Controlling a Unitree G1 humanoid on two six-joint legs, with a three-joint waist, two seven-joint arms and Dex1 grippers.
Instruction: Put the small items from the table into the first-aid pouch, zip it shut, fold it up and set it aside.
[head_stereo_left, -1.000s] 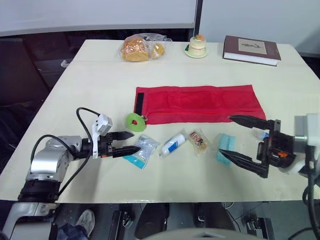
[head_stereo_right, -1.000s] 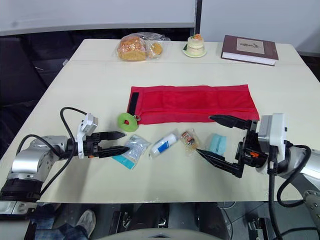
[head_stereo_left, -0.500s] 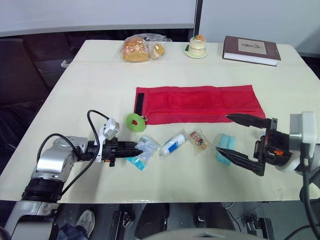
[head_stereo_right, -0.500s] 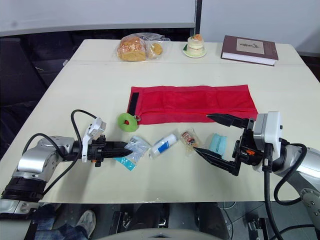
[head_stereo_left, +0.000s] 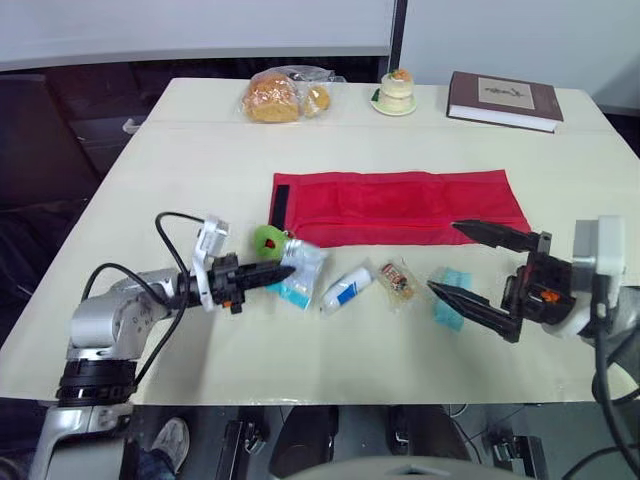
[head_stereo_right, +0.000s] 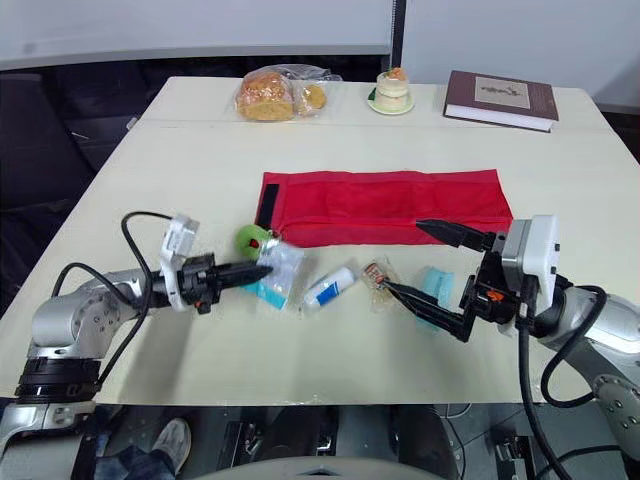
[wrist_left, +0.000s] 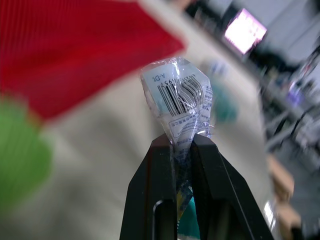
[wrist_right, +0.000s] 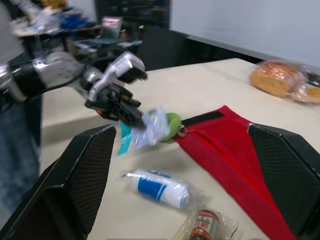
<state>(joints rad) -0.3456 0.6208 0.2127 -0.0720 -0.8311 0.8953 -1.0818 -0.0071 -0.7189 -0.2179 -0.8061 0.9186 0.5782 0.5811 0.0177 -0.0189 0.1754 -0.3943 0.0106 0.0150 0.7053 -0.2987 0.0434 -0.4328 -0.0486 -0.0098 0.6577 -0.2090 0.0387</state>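
Reaching out level, the left gripper (head_stereo_left: 283, 272) clamps a crinkly clear packet (head_stereo_left: 302, 266) just short of the red fabric pouch (head_stereo_left: 400, 205); the right gripper (head_stereo_left: 443, 257) gapes wide. Left wrist view: a barcode label juts beyond its fingers (wrist_left: 150, 185). Right wrist view: mesh-textured pads (wrist_right: 95, 170) frame a white wrapped roll (wrist_right: 162, 187) ahead.

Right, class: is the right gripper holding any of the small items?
No, the right gripper is wide open, with nothing held between its fingers.

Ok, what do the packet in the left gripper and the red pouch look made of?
The packet pinched in the left gripper looks like thin clear plastic film: glossy, crinkled, with a barcode label showing. The red pouch looks like soft matte woven fabric, with shallow wrinkles and no shine; which fibre, I cannot tell.
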